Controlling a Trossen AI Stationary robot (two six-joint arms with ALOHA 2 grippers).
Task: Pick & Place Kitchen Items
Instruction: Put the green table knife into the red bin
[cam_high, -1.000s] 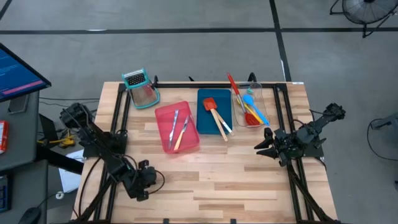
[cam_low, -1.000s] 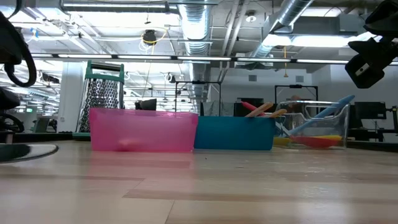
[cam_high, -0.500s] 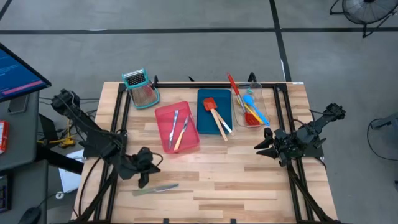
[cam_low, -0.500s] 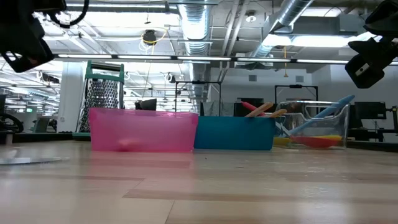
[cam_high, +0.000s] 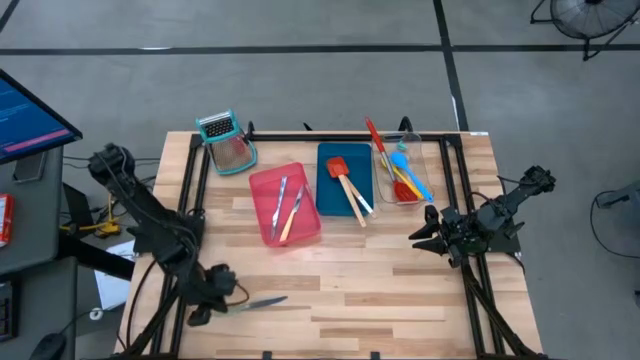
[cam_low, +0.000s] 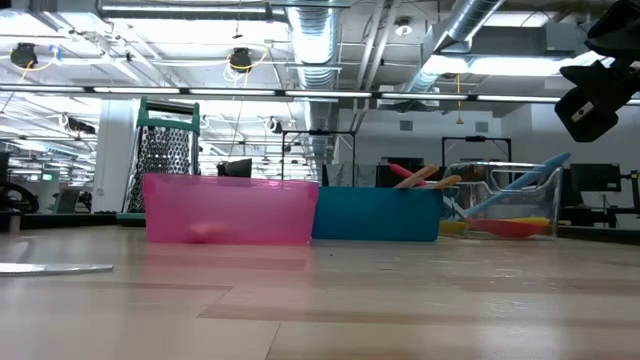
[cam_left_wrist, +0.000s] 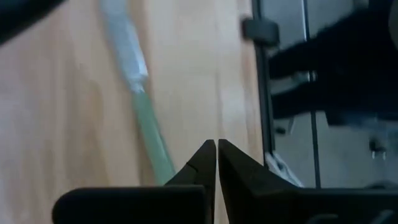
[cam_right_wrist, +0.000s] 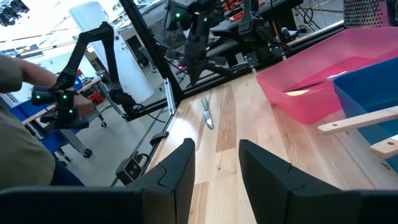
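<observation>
A slim knife (cam_high: 256, 302) with a pale green handle lies flat on the wood near the table's front left. It also shows in the left wrist view (cam_left_wrist: 134, 81), the low view (cam_low: 55, 268) and the right wrist view (cam_right_wrist: 208, 114). My left gripper (cam_high: 207, 305) is shut, its fingertips (cam_left_wrist: 216, 144) just beside the knife's handle end. My right gripper (cam_high: 424, 232) is open and empty (cam_right_wrist: 214, 165), waiting at the table's right. Two more knives lie in the pink tray (cam_high: 262, 222), spatulas in the blue tray (cam_high: 328, 195), and spoons in the clear tray (cam_high: 423, 150). My left gripper is shut next to the knife's green handle (cam_left_wrist: 152, 146), which runs past the side of one finger and is lost behind it. I cannot tell whether the finger touches the handle. The knife lies flat on the table.
A teal-framed grater (cam_high: 225, 140) lies at the far left of the table. The three trays stand side by side across the far half. A person (cam_right_wrist: 22, 124) shows beyond the table's near side. Bare wood stretches along the near half.
My left gripper has gone up and a little toward the table's near left corner. The knife, covered by the gripper a second ago, now lies in plain view on the wood.
</observation>
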